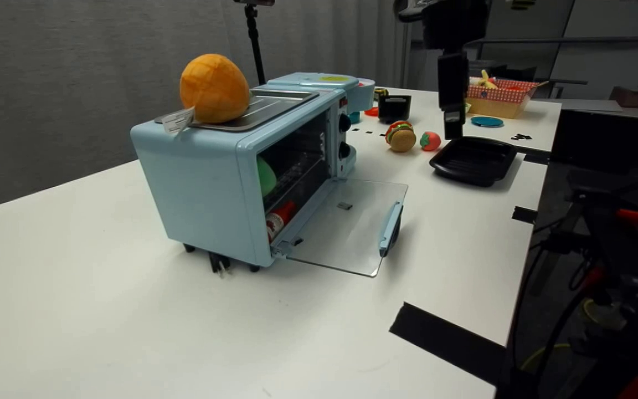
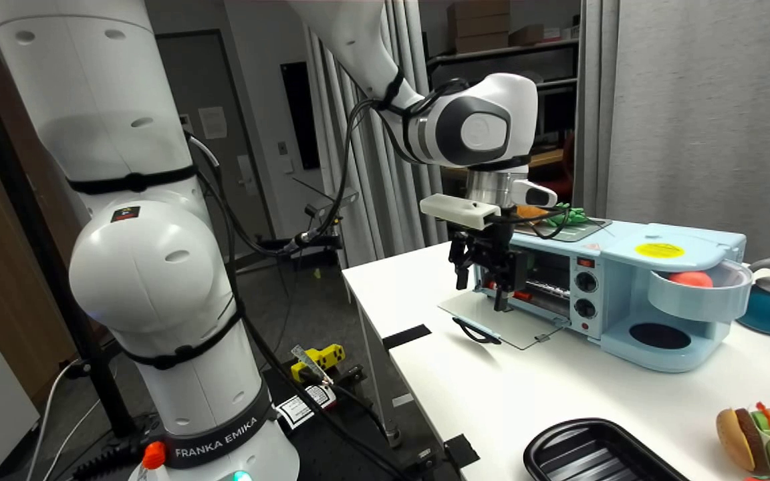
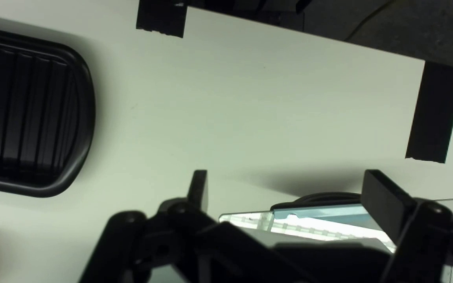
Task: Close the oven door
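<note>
The light blue oven (image 1: 202,188) stands on the white table and also shows in an exterior view (image 2: 595,260). Its glass oven door (image 1: 346,224) hangs open, folded down nearly flat above the table; it also shows in an exterior view (image 2: 462,307). In the wrist view the door's glass (image 3: 246,220) and its black and blue handle (image 3: 317,200) lie at the lower right. My gripper (image 3: 285,173) is open and empty, with fingers pointing down. In an exterior view the gripper (image 2: 482,294) is over the door area; the gap in height is hard to judge.
A black tray (image 1: 474,160) lies on the table near the oven. A toy burger (image 1: 400,136) and a strawberry (image 1: 430,141) sit behind it. An orange plush (image 1: 214,88) rests on the oven top. A red bottle (image 1: 281,219) and a green object (image 1: 266,177) are inside.
</note>
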Motion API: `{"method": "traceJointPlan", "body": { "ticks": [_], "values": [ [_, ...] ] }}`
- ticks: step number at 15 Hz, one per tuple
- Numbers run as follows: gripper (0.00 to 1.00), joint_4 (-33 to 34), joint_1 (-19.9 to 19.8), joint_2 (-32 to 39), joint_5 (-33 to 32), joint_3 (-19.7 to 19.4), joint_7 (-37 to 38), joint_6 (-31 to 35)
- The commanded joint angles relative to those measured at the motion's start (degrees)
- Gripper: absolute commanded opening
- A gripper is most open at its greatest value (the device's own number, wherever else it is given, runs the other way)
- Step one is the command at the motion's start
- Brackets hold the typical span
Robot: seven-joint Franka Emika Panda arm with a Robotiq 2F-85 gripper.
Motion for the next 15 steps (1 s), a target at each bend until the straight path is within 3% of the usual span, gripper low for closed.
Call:
{"method": "traceJointPlan", "body": {
  "ticks": [1, 15],
  "values": [
    [1.00, 0.1, -0.2, 0.0, 0.0, 0.2, 0.0, -0.1],
    [1.00, -2.1, 1.0, 8.4, 1.4, 3.2, 0.3, 5.0]
  ]
}}
